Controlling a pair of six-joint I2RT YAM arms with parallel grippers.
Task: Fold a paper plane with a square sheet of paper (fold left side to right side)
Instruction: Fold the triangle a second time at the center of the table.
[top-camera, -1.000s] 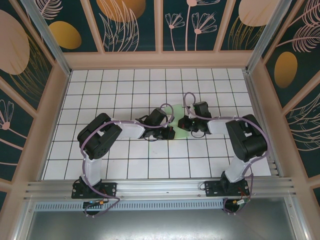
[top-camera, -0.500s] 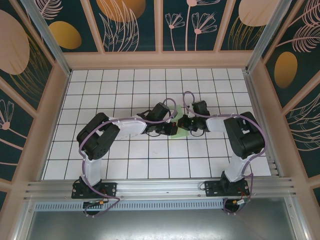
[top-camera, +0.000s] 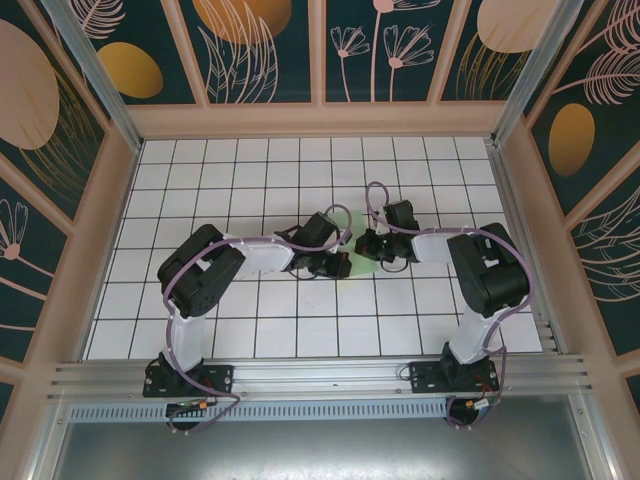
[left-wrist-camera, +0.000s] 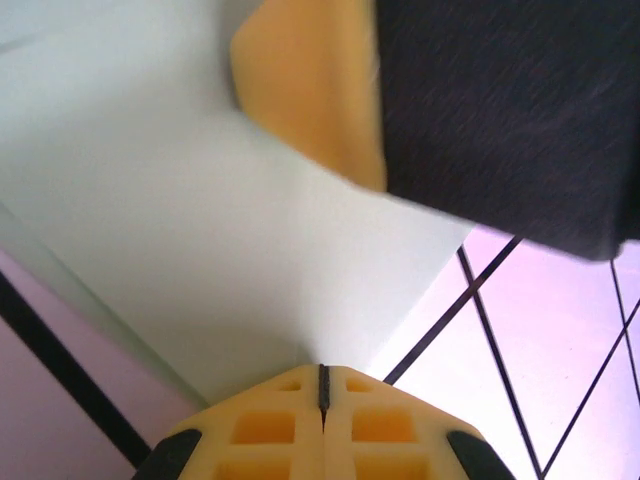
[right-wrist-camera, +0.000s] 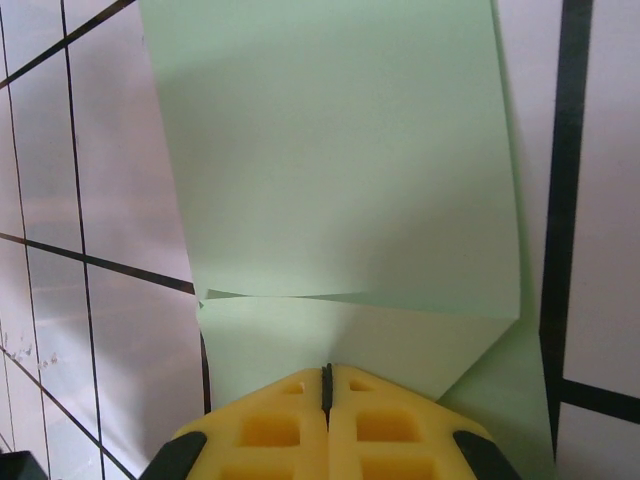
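Light green sheet of paper (top-camera: 361, 219) lies folded mid-table on the white tiles (top-camera: 250, 180), between both arms. We note the left gripper (left-wrist-camera: 322, 378) pinched closed at its edge; the right gripper (right-wrist-camera: 326, 375) likewise closed, tips beside a crease.

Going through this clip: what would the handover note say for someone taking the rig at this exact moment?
Left hand: shut, tips down on the sheet of paper, its edge pinched between them.
Right hand: shut, tips on the sheet too, facing the left hand.
Paper: mid-table, lying flat on the tiles, partly hidden under both hands.
Done: at least one crease runs across it, with layers overlapping.
Left: it is not a slim dart yet, so the remaining folds are to do.
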